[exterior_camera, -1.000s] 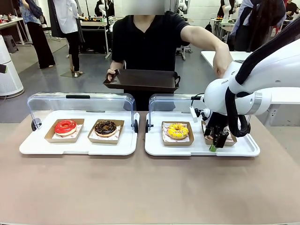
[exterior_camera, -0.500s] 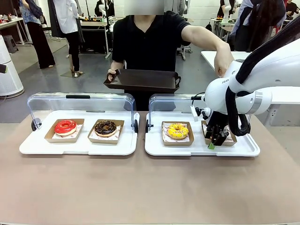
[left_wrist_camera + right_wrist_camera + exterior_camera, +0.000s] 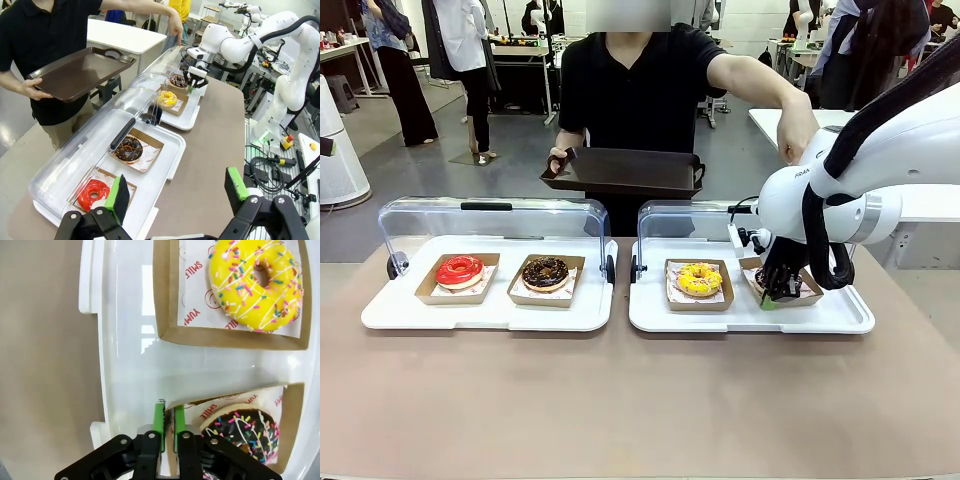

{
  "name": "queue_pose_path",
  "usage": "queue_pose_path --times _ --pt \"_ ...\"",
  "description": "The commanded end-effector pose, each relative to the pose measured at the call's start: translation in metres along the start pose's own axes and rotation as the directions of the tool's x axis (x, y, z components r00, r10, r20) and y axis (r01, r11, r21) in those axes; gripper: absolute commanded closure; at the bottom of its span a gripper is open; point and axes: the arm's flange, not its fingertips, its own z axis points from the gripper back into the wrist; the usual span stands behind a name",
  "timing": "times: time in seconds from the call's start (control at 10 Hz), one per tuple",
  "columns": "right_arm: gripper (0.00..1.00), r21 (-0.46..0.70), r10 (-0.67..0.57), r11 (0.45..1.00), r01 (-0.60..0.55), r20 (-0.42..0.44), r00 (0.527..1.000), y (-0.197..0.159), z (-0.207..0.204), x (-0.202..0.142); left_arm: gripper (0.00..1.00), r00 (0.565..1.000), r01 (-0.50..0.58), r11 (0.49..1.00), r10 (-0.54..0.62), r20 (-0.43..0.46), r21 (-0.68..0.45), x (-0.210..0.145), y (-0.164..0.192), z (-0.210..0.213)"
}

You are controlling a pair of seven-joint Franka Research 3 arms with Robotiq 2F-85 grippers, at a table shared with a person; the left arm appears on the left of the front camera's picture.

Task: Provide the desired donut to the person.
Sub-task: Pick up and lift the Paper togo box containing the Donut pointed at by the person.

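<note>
Jaws on the right gripper (image 3: 166,412) were pinched shut, green pads clamped on the rim of the cardboard tray (image 3: 285,410) holding the sprinkled chocolate donut (image 3: 240,432). So the paper box was gripped, not the donut itself. That box sat at the right end of the right-hand white tray (image 3: 125,355), just beside the yellow donut (image 3: 255,282) in its own box. One edge of the gripped box looked maybe tipped up a bit, but it couldn't really be told whether it was clear of the white tray. The left gripper (image 3: 176,192) was held wide open above the table with nothing between its pads. On the left white tray (image 3: 380,312) a red donut (image 3: 459,270) and a chocolate donut (image 3: 546,272) with bits of topping were laid out side by side. Across the table, a dark serving tray (image 3: 625,168) was held level in one hand by the person (image 3: 635,90), with the other hand (image 3: 795,135) stretched out above the right arm.
</note>
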Motion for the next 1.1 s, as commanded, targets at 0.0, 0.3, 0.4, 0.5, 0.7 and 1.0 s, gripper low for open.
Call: queue_pose_path --times 0.0,0.3,0.4,0.5,0.7,1.0 --pt "1.0 -0.02 -0.003 1.0 0.003 -0.004 1.0 -0.001 0.0 -0.001 0.0 1.0 0.004 1.0 -0.004 0.011 -0.005 0.001 0.0 0.001" --pt "1.0 -0.025 -0.019 1.0 0.019 -0.014 1.0 0.0 0.003 -0.003 0.0 1.0 0.004 1.0 -0.004 0.011 -0.005 0.001 0.0 0.001" --pt "1.0 -0.026 -0.024 0.999 0.024 -0.024 0.999 0.002 0.006 -0.002 0.0 1.0 0.004 1.0 -0.004 0.011 -0.005 0.001 0.0 0.001" --pt "1.0 -0.018 -0.053 0.998 0.052 -0.055 0.997 0.007 0.012 0.001 0.0 1.0 0.004 1.0 -0.004 0.011 -0.005 0.001 0.0 0.001" --pt "1.0 0.052 -0.117 0.991 0.125 -0.132 0.984 0.026 0.036 0.014 0.0 1.0 0.004 1.0 -0.004 0.011 -0.005 0.001 0.0 0.001" --pt "1.0 0.112 -0.12 0.982 0.152 -0.25 0.961 0.072 0.091 0.039 0.0 1.0 0.004 1.0 -0.004 0.011 -0.005 0.001 0.0 0.001"
